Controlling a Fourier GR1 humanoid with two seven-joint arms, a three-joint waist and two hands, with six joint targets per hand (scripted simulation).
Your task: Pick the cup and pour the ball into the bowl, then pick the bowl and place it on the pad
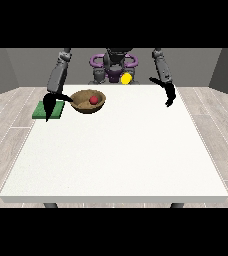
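**Bowl beside the view-left hand, ball inside**

Bowl (89, 101), brown, sits upright on the white table (116, 155), just to the inner side of the hand at the view's left (50, 104). One dark finger of that hand reaches toward the bowl's rim; contact or grasp cannot be told. Red ball (93, 100) rests in the bowl. Green pad (49, 109) lies flat directly under and behind the same hand, beside the bowl, not under it. Hand at the view's right (169, 95) hangs over the table, well apart from the bowl, fingers drooping relaxed, holding nothing. Farther back, yellow cup (126, 79) lies near the robot's torso, between the two arms.
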